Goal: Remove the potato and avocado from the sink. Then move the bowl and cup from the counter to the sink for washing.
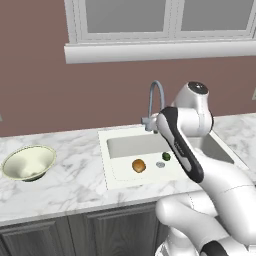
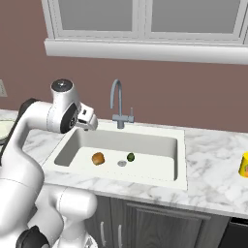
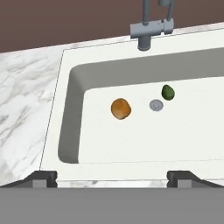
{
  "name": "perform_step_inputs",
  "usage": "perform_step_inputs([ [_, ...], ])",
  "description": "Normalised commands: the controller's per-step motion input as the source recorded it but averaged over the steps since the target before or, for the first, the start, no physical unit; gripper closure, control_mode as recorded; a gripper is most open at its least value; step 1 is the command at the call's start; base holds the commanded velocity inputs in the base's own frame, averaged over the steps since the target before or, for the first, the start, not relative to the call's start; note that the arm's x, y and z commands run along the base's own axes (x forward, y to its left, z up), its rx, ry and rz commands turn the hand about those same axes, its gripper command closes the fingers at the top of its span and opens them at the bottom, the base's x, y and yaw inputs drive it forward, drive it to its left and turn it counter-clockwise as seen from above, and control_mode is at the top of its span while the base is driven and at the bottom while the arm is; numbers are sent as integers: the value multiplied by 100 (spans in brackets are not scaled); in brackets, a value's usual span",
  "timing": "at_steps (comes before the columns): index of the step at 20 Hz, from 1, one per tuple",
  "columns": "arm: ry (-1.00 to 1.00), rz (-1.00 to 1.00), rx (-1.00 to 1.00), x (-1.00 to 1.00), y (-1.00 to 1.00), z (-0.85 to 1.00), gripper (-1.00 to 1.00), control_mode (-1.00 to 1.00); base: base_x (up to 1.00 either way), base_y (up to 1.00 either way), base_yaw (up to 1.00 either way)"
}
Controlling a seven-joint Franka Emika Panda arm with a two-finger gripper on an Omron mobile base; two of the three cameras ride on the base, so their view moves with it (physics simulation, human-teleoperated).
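Observation:
The orange-brown potato (image 1: 139, 165) (image 2: 98, 158) (image 3: 120, 108) lies on the floor of the white sink (image 1: 107, 167) (image 2: 180, 160) (image 3: 69, 127), left of the drain. On the drain's other side rests the dark green avocado (image 1: 166, 156) (image 2: 131, 157) (image 3: 168, 92). My gripper (image 3: 113, 178) (image 2: 92, 125) hovers high near the sink's front edge, open wide and holding nothing, well short of both foods. The pale cream-green bowl (image 1: 29, 162) sits on the counter (image 1: 75, 175) (image 2: 213, 179) left of the sink. The yellow-orange cup (image 2: 244, 164) stands on the counter at the far right.
A grey gooseneck faucet (image 1: 156, 100) (image 2: 117, 104) (image 3: 151, 30) rises behind the sink's back rim. A small grey drain (image 3: 156, 105) lies between the two foods. A brown wall and a window sill (image 1: 160, 50) close off the back. My own arm (image 1: 180, 145) reaches in from the front toward the sink.

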Motion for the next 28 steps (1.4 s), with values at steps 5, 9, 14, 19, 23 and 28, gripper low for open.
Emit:
perform_step_inputs([
  [5, 0, -8, 0, 10, 7, -19, -100, -100, 0, 0, 0],
  [9, 0, -8, 0, 11, 9, -20, -100, -100, 0, 0, 0],
  [14, 0, -3, 0, 14, 7, -20, -100, -100, 0, 0, 0],
  [19, 0, 0, 0, 17, 5, -18, -100, -100, 0, 0, 0],
  [23, 0, 0, 0, 20, 3, -16, -100, -100, 0, 0, 0],
  [28, 0, 0, 0, 20, 0, -15, -100, -100, 0, 0, 0],
])
